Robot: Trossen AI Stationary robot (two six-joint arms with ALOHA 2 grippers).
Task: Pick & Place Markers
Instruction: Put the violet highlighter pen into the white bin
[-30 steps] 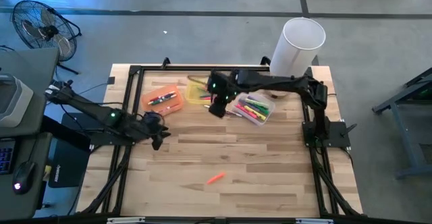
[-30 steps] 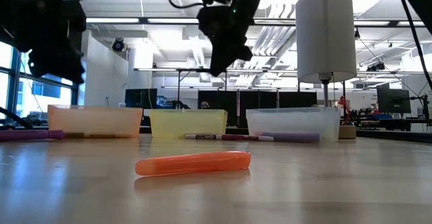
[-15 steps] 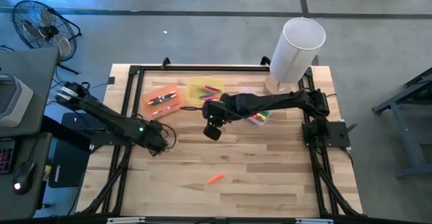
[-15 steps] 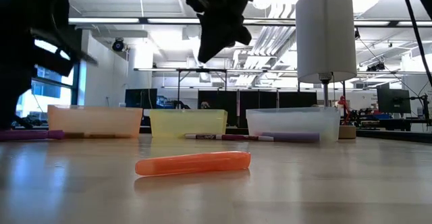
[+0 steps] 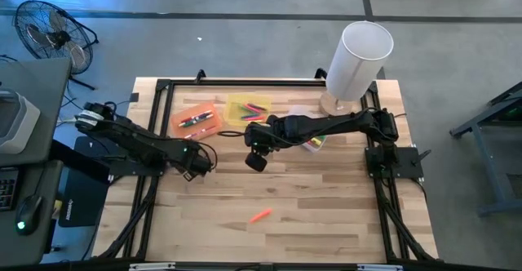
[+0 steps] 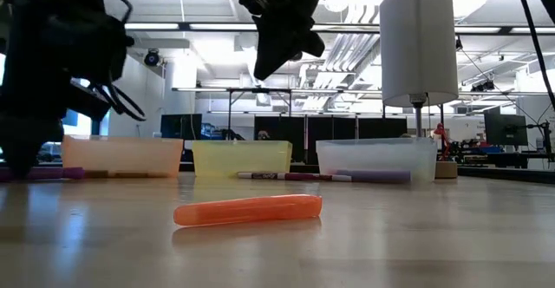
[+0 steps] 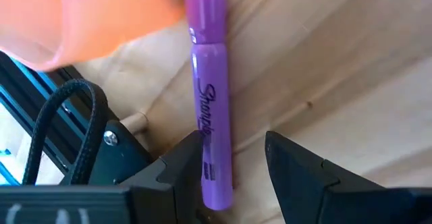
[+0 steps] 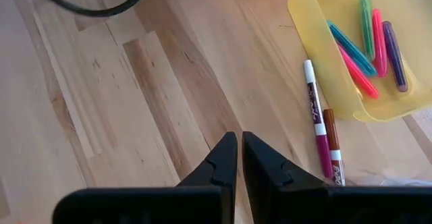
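A purple marker (image 7: 210, 109) lies flat on the table beside the orange bin (image 5: 196, 120); in the low view the purple marker (image 6: 69, 173) shows by that bin's foot. My left gripper (image 7: 233, 163) is open and low over the marker's end, one finger on each side. My right gripper (image 8: 236, 150) is shut on nothing and hangs above bare wood (image 5: 257, 161), high over the table (image 6: 277, 28). An orange marker (image 5: 260, 215) lies alone toward the near edge. Several markers lie in the yellow bin (image 8: 364, 42). My left gripper comes down with its open fingers across one end of the purple marker (image 7: 217, 180), which lies flat on the table. One finger (image 7: 182, 166) stands close against that end. Whether it touches the marker, I cannot tell.
Two markers (image 8: 317, 116) lie on the wood beside the yellow bin. The clear bin (image 5: 314, 140) sits partly under the right arm. A tall white cylinder (image 5: 359, 55) stands at the far right corner. A black frame rail and cable (image 7: 67, 136) run close to the left gripper.
My right gripper has moved from over the bins toward the near edge and then stopped above bare wood. My left gripper has come down toward the table by the orange bin, over the purple marker. No marker has moved.
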